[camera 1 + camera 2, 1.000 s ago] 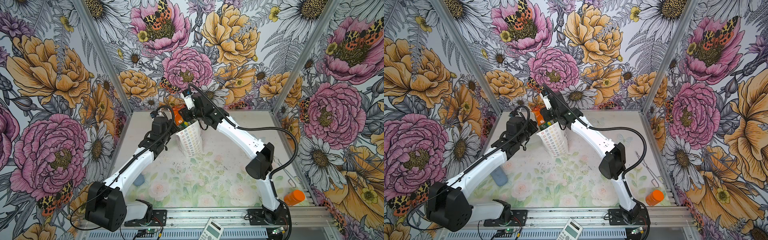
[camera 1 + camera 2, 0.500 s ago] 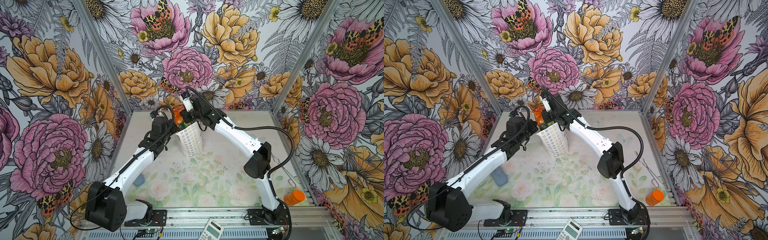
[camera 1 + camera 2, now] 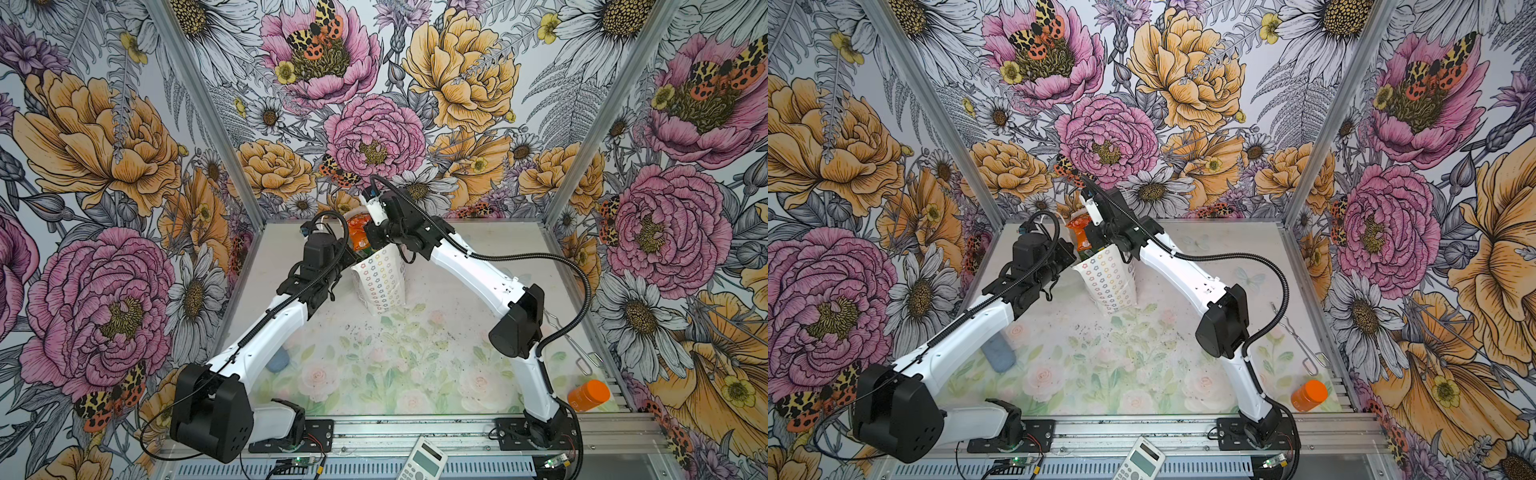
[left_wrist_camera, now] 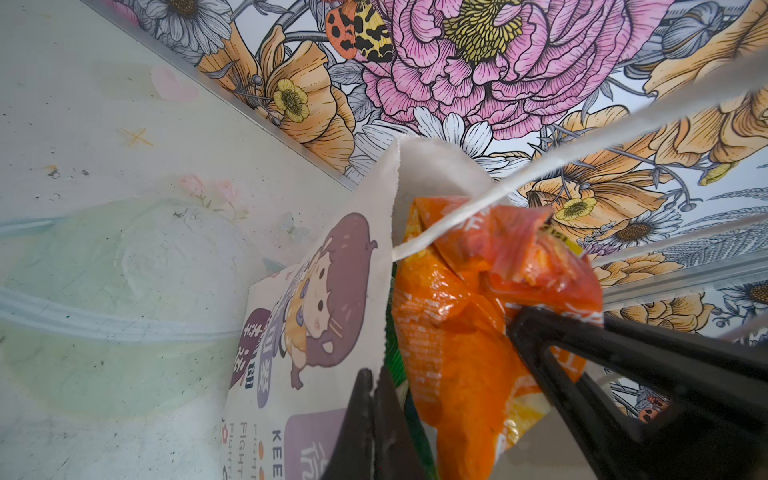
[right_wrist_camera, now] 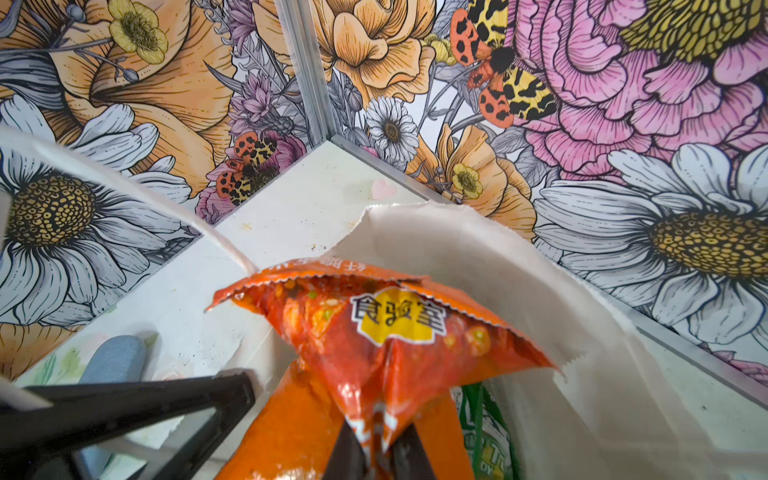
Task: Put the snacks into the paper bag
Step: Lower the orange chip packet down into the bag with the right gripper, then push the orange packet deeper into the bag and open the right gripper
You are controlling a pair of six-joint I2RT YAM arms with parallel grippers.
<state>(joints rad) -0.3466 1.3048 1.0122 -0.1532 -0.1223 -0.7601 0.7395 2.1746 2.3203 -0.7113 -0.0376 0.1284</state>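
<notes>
The white paper bag [image 3: 380,282] [image 3: 1108,282] stands upright at the back of the table. Its cartoon girl side shows in the left wrist view [image 4: 316,332]. My left gripper [image 3: 350,261] [image 3: 1073,259] [image 4: 376,374] is shut on the bag's rim. An orange snack packet [image 3: 359,232] [image 3: 1077,232] [image 4: 453,332] [image 5: 395,332] sticks up out of the bag's mouth, and my right gripper [image 3: 366,236] [image 3: 1088,237] [image 5: 376,440] is closing on its upper part. More orange foil [image 5: 291,424] and a green packet [image 5: 486,436] lie below it inside the bag.
A blue-grey lump [image 3: 277,359] [image 3: 998,353] lies on the table beside my left forearm. An orange bottle [image 3: 588,395] lies at the front right, with a wire tool [image 3: 573,345] behind it. A calculator [image 3: 422,461] rests on the front rail. The back wall is close behind the bag.
My right gripper is closing on the orange packet at the bag's mouth, and that arm's elbow has swung slightly left. The left arm and the bag have stayed put.
</notes>
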